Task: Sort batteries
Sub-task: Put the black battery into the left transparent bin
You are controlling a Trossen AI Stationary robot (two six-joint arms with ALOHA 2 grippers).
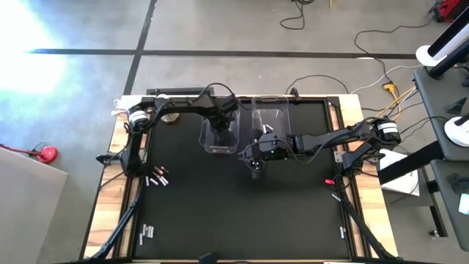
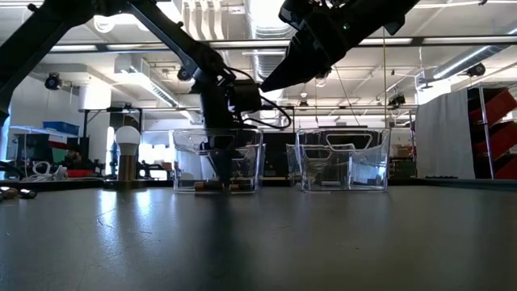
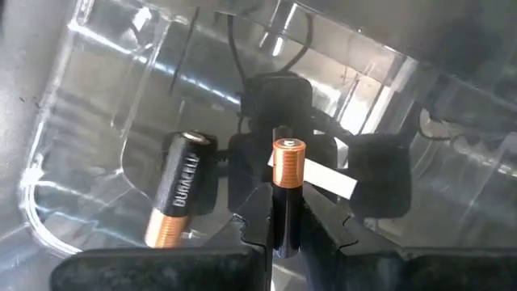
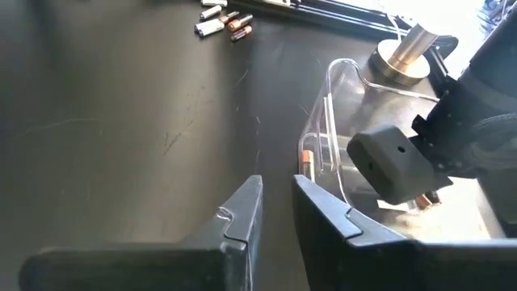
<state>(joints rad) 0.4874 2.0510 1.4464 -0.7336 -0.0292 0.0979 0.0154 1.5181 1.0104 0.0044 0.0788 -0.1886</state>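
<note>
1. Batteries lie in several places: one upright cell is pinched between the fingers of the left claw, inside the left clear bin.
2. That held cell is black with a copper band at its upper end; a second battery of the same black-and-copper look lies beside it on the bin floor, with white lettering on its side.
3. A small white slip sits just behind the held cell, inside the same bin.
4. The left arm reaches down into the bin from above, and in the low view its dark wrist fills much of the bin's middle, hiding part of what lies there.
5. The right claw hangs over bare black surface just in front of the bins, its fingers nearly together with a thin gap and nothing between them.
6. The right clear bin stands just beside the left one, behind the right arm.
7. Loose cells lie on the surface: a mixed pale and dark cluster near the left edge, pale ones near the front left, and one at the front right.
8. A round silver knob-like object stands near the left bin.
</note>
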